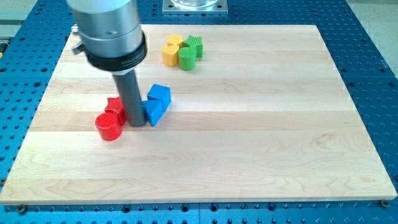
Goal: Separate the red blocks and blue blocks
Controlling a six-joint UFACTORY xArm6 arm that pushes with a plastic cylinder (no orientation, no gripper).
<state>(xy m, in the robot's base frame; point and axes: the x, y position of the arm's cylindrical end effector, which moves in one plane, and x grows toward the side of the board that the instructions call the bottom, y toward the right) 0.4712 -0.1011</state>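
Camera view: one view, looking down at an angle on a pale wooden surface (249, 155) that lies on a blue perforated base (373, 62).
End effector: a straight dark rod hanging from a broad grey cylinder with a black collar; it has no jaws, so it neither grasps nor releases anything.
My tip (137, 124): down on the surface in the left half of the scene, wedged in the gap between the red pair and the blue pair.
Red cylinder (108, 126): upright, just left of my tip and a little nearer the view's bottom.
Red star-shaped block (114, 106): directly behind the red cylinder, touching or almost touching it, pressed close to the rod's left side; partly hidden by the rod.
Blue triangular block (153, 112): just right of my tip, apparently touching the rod.
Blue cube-like block (160, 94): behind the triangular one and against it, slightly further right.
Red and blue groups: near each other, parted only by the rod.
Yellow blocks (171, 51): two, clustered at the far side, shapes unclear.
Green blocks (189, 53): two, touching the yellow ones on their right, well apart from the reds and blues.
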